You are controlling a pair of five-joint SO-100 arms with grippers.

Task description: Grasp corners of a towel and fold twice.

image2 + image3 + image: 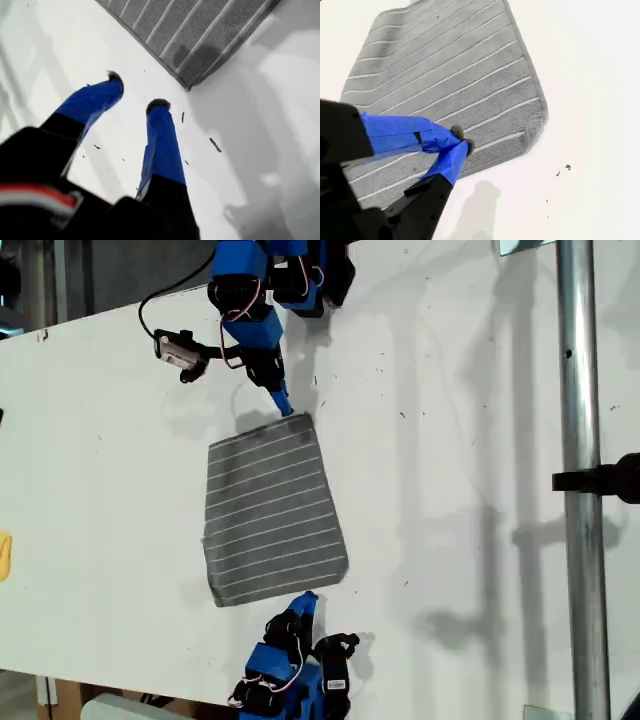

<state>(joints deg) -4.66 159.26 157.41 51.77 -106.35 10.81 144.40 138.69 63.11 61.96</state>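
The towel (272, 505) lies flat mid-table (450, 440), its long axis running from one arm's edge of the table to the other's, stripes crosswise. My second pincer (461, 140) is clenched, tips together on the cloth just inside its near edge; I cannot tell whether any fabric is pinched. My first pincer (135, 92) is released, jaws spread over bare table. The nearest corner (187, 85) lies just ahead of it and slightly aside, untouched.
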